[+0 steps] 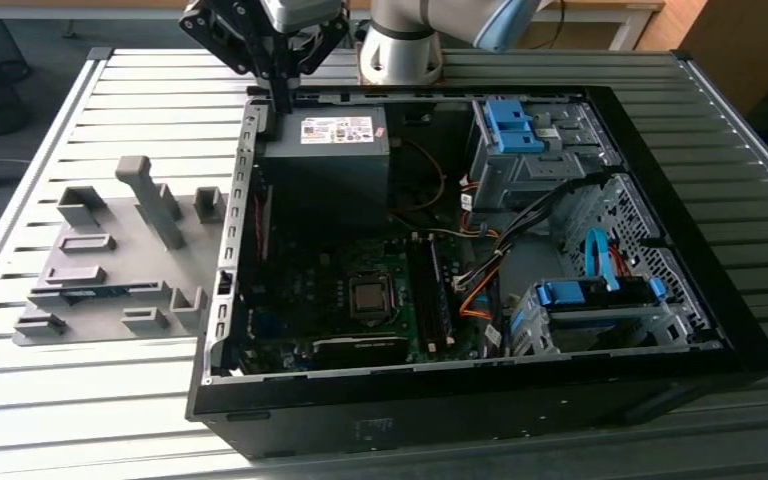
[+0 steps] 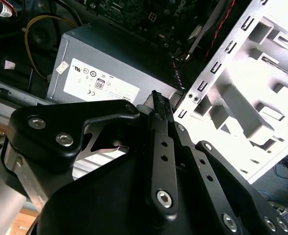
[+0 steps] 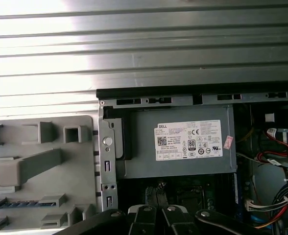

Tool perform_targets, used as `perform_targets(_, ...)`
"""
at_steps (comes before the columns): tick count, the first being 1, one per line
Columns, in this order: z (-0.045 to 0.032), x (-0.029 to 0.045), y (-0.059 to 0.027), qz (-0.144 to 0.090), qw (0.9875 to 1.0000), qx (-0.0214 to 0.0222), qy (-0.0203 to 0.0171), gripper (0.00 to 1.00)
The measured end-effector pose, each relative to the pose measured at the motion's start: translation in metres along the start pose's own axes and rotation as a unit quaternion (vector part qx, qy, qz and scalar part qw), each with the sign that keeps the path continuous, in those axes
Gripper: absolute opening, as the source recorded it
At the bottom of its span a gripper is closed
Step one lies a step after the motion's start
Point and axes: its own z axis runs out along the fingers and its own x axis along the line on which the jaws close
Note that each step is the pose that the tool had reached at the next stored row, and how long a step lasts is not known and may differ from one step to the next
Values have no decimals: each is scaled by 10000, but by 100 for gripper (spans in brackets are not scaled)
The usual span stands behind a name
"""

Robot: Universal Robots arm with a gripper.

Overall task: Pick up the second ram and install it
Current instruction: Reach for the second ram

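Note:
The second ram (image 1: 91, 292) is a thin blue-green stick standing on its long edge in a holder on the grey fixture plate (image 1: 131, 225), at the exterior view's left of the open computer case (image 1: 491, 385). The first wrist view shows the ram (image 3: 16, 203) as a bluish strip on the plate (image 3: 41, 122). My gripper (image 1: 279, 103) hangs over the case's back left corner, beside the grey power supply (image 1: 324, 150) and well away from the ram. Its fingers are shut with nothing between them in both wrist views (image 2: 157, 100) (image 3: 155, 192).
Inside the case lie the motherboard (image 1: 357, 300) with a green stick upright in a slot (image 1: 428, 300), orange and black cables (image 1: 478, 290), and blue drive brackets (image 1: 511, 125) (image 1: 584, 295). Upright grey blocks (image 1: 151, 200) stand on the fixture plate. The arm's base (image 1: 404, 45) sits behind on the slatted metal table (image 1: 77, 400).

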Motion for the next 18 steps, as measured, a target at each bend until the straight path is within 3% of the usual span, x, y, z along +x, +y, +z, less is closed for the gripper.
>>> perform_targets(18, 9, 66, -6, 0, 10000, 1, 8, 11)
